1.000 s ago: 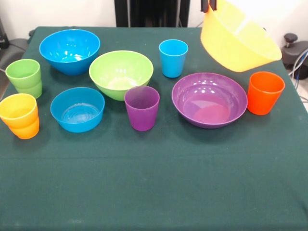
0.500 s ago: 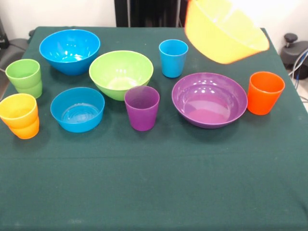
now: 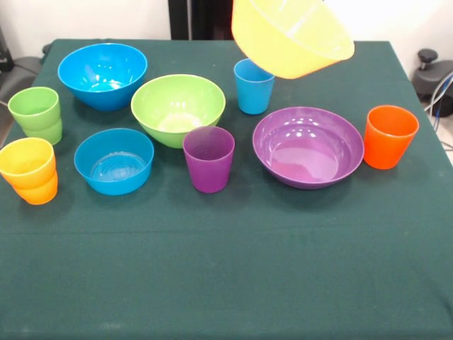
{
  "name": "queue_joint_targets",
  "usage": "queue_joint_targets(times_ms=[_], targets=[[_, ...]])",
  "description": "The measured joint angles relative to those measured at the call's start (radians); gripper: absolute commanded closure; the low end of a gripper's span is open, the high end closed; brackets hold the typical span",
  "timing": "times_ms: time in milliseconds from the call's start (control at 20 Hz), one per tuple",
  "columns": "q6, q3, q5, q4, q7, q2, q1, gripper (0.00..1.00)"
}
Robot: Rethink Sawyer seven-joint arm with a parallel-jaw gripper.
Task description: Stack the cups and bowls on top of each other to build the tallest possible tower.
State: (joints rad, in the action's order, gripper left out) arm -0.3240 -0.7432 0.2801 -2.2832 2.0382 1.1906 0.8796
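The large yellow bowl [image 3: 294, 39] hangs tilted in the air at the top, above the light blue cup [image 3: 253, 91] and behind the purple bowl [image 3: 308, 149]. The gripper holding it is hidden behind the bowl or above the top edge. The lime green bowl [image 3: 177, 106] stands empty at centre, with nothing stacked in it. The big blue bowl [image 3: 102, 74] is at the back left and the smaller blue bowl [image 3: 113, 161] in front of it. The purple cup [image 3: 209, 159], orange cup [image 3: 389, 136] and green cup [image 3: 35, 115] stand upright. A yellow cup [image 3: 27, 161] stands at the left.
The table has a dark green cloth [image 3: 226, 269]. The robot's black pedestal [image 3: 202, 18] stands at the far side. Grey equipment [image 3: 432, 71] sits past the table's right edge.
The yellow bowl has moved left through the air, from above the orange cup's side to above the light blue cup. Everything on the table has stayed still.
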Motion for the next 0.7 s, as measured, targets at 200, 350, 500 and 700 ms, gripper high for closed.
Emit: queue_joint_targets(times_ms=[200,350,500,700], targets=[[0.000,-0.043,0.007,-0.002,0.000,0.000,0.021,1.00],[0.000,-0.061,0.020,-0.002,0.000,0.000,0.021,1.00],[0.000,-0.086,0.045,-0.002,0.000,0.000,0.021,1.00],[0.000,-0.105,0.061,-0.002,0.000,0.000,0.023,1.00]])
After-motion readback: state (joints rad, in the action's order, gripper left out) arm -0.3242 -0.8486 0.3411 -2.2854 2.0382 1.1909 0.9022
